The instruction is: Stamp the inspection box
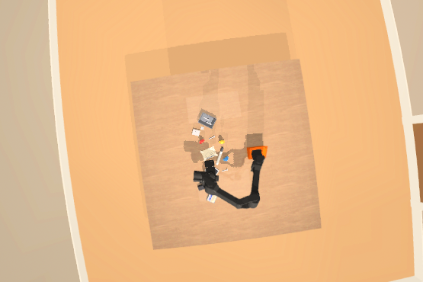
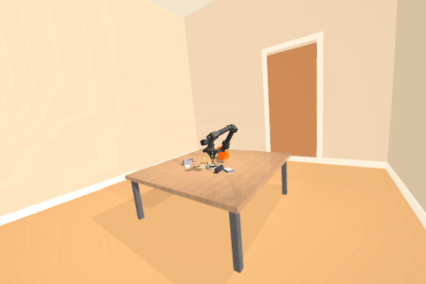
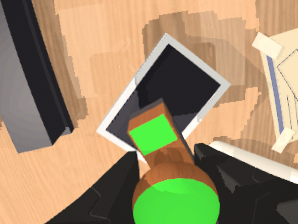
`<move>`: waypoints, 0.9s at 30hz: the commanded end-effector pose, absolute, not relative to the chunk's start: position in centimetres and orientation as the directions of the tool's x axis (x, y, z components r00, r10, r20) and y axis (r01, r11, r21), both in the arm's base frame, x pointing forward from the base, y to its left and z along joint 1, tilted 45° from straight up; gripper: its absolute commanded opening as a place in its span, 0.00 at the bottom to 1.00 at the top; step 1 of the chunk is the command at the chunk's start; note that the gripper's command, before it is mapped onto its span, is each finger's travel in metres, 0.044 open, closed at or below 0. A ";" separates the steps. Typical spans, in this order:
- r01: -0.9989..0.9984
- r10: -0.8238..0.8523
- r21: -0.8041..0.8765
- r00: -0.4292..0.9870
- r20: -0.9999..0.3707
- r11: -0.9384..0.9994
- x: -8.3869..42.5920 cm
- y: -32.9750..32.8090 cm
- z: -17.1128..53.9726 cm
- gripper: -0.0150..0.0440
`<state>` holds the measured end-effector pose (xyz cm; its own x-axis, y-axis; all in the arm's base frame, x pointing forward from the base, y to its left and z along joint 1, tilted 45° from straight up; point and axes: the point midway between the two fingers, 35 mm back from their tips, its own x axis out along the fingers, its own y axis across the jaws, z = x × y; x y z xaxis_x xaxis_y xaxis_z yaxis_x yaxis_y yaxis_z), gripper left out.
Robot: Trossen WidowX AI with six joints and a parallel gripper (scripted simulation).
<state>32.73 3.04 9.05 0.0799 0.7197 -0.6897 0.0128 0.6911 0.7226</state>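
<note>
My gripper (image 3: 165,156) is shut on a wooden stamp (image 3: 152,134) (image 2: 212,156) with a bright green round knob and a green patch on its block. In the wrist view the stamp overlaps the near corner of the ink pad (image 3: 175,80), a dark pad in a white-grey frame. Whether it touches the pad cannot be told. In the top view the arm hides most of the pad and the stamp. The cream card (image 1: 209,153) (image 3: 287,47) lies beside the pad, held by tape pieces; only part of its printed outline shows in the wrist view. The stamp's printing face is hidden.
A long dark block (image 3: 30,75) (image 2: 219,169) lies left of the pad in the wrist view. A white rod (image 3: 250,160) (image 1: 219,156) lies between card and blue item (image 1: 225,158). Red (image 1: 202,141) and yellow (image 1: 222,142) items and a grey tray (image 1: 207,119) lie beyond the card.
</note>
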 end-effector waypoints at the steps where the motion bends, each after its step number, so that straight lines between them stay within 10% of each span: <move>1: 0.022 0.720 0.723 0.072 -0.690 0.691 32.7 3.2 8.5 0.25; 27: 0.019 0.720 0.723 0.072 -0.690 0.691 32.9 4.4 7.3 0.25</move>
<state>33.04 4.17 7.71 0.0795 0.7166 -0.6929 0.0100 0.6945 0.7194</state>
